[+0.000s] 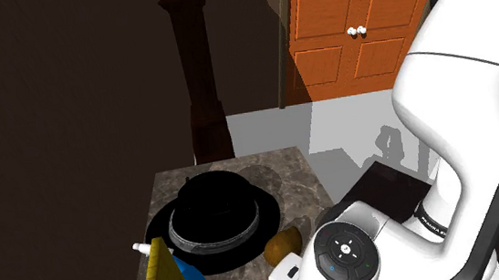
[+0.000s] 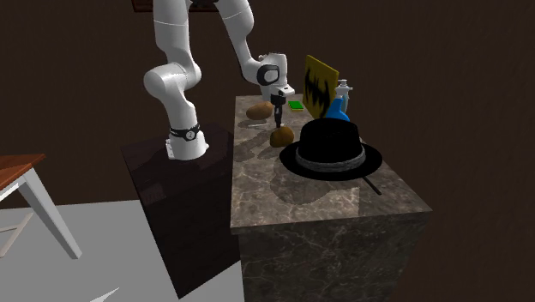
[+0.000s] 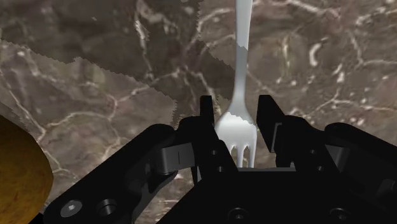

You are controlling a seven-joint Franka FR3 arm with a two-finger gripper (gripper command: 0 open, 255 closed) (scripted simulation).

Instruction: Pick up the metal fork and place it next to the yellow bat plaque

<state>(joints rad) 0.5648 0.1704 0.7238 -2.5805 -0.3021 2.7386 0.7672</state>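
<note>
The pale metal fork lies lengthwise between my black fingers, tines toward the hand and handle pointing away over the dark marble top. My gripper is open around the fork's head; I cannot tell whether the fork is off the surface. From across the room the gripper points down just behind a brown potato. The yellow bat plaque stands upright at the counter's far end, a short way from the gripper, and its edge also shows in the shoulder view.
A wide black hat takes up the counter's middle. A blue bottle, a small green item and a second potato sit near the plaque. A potato lies close beside the hand. Orange cupboard doors stand behind.
</note>
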